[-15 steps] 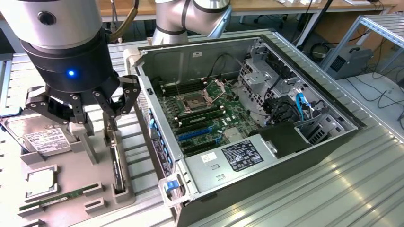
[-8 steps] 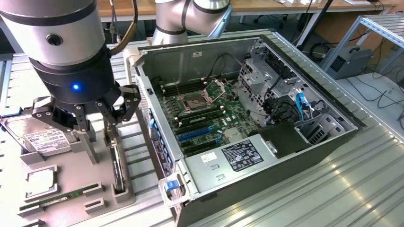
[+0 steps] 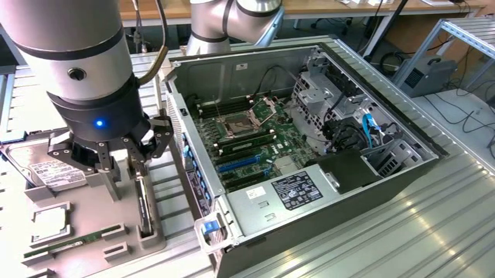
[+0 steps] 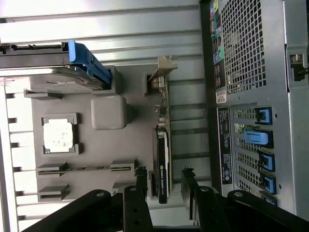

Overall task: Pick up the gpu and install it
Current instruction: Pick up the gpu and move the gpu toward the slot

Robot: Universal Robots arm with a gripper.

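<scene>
The gpu (image 3: 144, 209) is a thin dark card standing on edge in a slot of the grey parts holder (image 3: 89, 211), at the exterior view's left of the open computer case (image 3: 309, 145). My gripper (image 3: 127, 157) hangs just above it, open. In the wrist view the gpu (image 4: 162, 164) runs lengthwise with its silver bracket at the far end. The gripper (image 4: 163, 186) has one black finger on each side of the card's near end, and I see no contact. The motherboard's blue expansion slots (image 3: 240, 163) lie inside the case.
The holder also carries a silver hard drive (image 3: 53, 172), a processor chip (image 3: 48, 223) and a green memory stick (image 3: 69, 243). The case's rear panel (image 4: 251, 96) stands close beside the gpu. Ribbed metal table (image 3: 402, 231) surrounds everything.
</scene>
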